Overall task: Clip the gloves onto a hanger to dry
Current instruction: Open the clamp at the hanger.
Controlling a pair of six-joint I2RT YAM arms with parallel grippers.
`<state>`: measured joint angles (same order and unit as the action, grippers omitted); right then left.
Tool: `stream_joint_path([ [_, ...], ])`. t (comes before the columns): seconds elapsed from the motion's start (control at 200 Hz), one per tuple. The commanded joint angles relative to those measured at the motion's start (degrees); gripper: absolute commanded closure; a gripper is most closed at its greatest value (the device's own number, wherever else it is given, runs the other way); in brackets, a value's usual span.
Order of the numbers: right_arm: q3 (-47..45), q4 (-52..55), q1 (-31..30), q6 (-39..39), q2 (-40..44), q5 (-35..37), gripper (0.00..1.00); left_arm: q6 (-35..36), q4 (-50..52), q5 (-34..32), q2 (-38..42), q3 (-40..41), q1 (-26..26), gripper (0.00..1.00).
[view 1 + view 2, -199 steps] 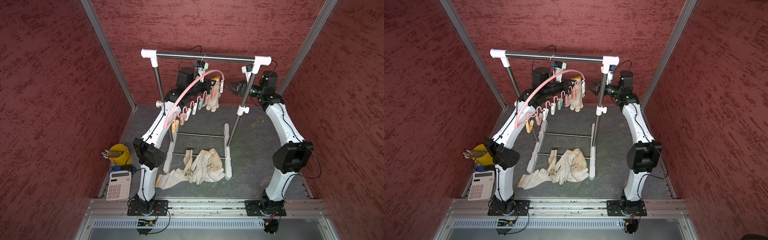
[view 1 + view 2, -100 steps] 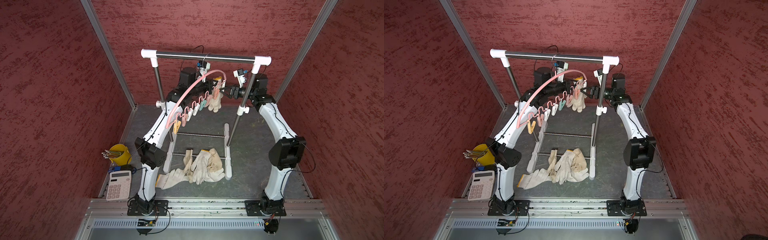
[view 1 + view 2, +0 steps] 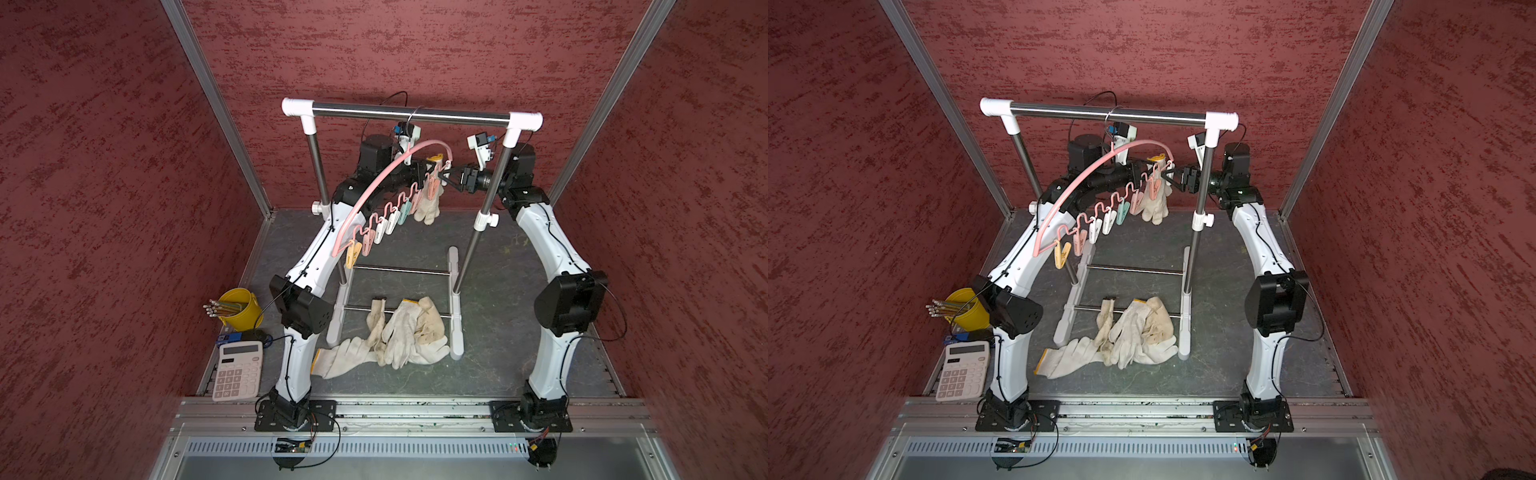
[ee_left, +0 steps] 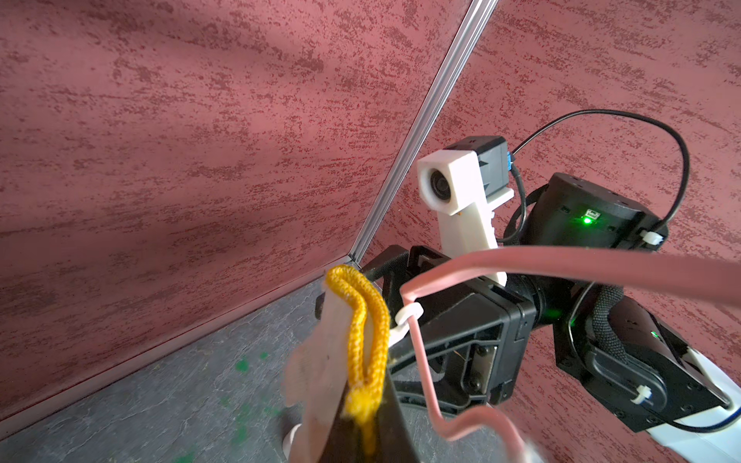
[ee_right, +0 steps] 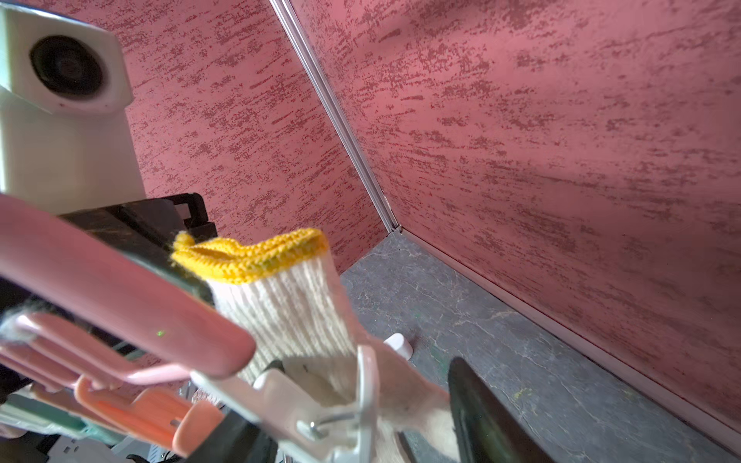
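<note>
The pink hanger [image 3: 374,183] [image 3: 1084,174] hangs by its hook from the steel rack, with a row of pastel clips under it. My left gripper [image 3: 430,166] [image 4: 363,433] is shut on the yellow-trimmed cuff of one glove [image 3: 428,205] [image 4: 361,340]. It holds this glove up at the hanger's far end. My right gripper [image 3: 451,176] [image 5: 361,433] is open, and its fingers straddle the white end clip [image 5: 320,409] beside that cuff [image 5: 280,296]. A gap shows only on the right side of the clip. More gloves [image 3: 399,336] [image 3: 1125,336] lie heaped on the floor.
The steel rack [image 3: 411,113] with white joints stands mid-floor, and its feet flank the glove heap. A yellow cup of pencils [image 3: 241,307] and a calculator [image 3: 237,370] sit at the left edge. Red walls close in on three sides.
My right arm has swung left to the hanger's far end. Its fingers now sit around the white end clip and have narrowed. The left gripper still holds the glove in place.
</note>
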<state>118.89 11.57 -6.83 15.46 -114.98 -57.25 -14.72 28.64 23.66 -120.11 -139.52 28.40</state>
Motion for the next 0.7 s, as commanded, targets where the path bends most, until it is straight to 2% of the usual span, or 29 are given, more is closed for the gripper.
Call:
stream_joint_path([
  [0.0, 2.2, -3.3, -0.2, 1.7, -0.6, -0.8, 0.4, 1.6, 6.7, -2.4, -3.8, 1.2, 0.2, 1.0],
  [0.696, 2.7, -3.2, -0.2, 2.0, -0.4, -0.1, 0.78, 1.0, 7.3, -3.2, -3.6, 2.0, -0.1, 1.0],
])
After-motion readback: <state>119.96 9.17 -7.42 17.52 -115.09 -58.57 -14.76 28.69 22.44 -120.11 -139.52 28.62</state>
